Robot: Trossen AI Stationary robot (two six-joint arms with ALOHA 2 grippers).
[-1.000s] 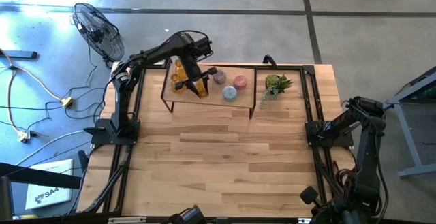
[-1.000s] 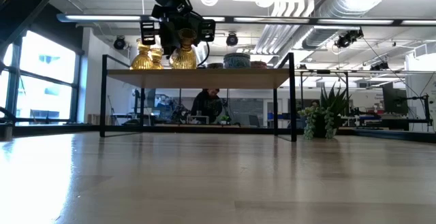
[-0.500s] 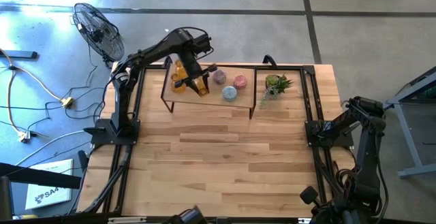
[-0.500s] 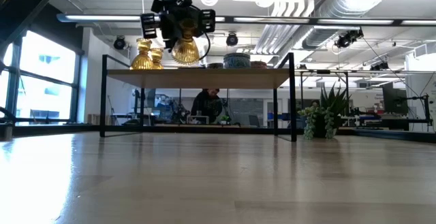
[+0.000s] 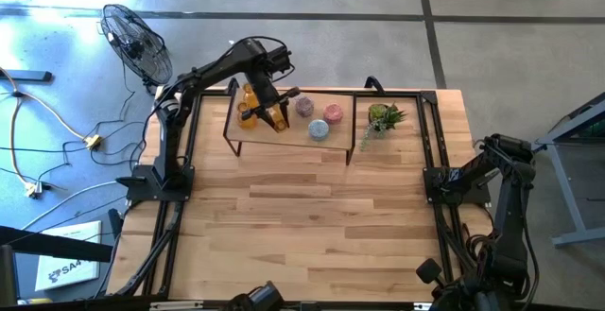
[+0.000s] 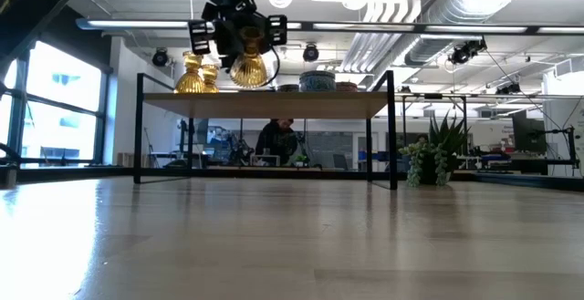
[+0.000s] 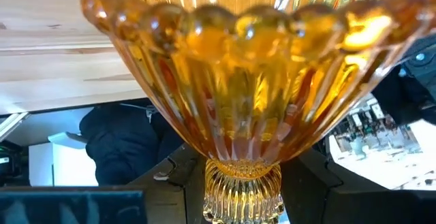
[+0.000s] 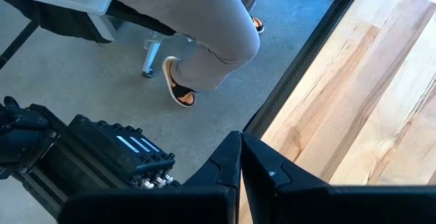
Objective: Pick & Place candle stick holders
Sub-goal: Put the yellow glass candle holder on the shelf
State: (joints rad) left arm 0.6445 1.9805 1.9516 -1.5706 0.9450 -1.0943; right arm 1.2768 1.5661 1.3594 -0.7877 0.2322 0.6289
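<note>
Two dark arms — black links, rounded joints

The left arm (image 5: 213, 70) is matt black with thin looping cables near its wrist; the right arm (image 5: 496, 174) is equally black, chunky-jointed — its end effector (image 8: 241, 157) shows two smooth, tapering dark fingers (image 8: 269, 173).

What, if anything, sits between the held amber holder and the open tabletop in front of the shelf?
Only the shelf. The left gripper holds the amber holder clear above the shelf, two amber holders beside it. The tabletop in front looks bare. The right gripper waits shut at the table's right edge.
</note>
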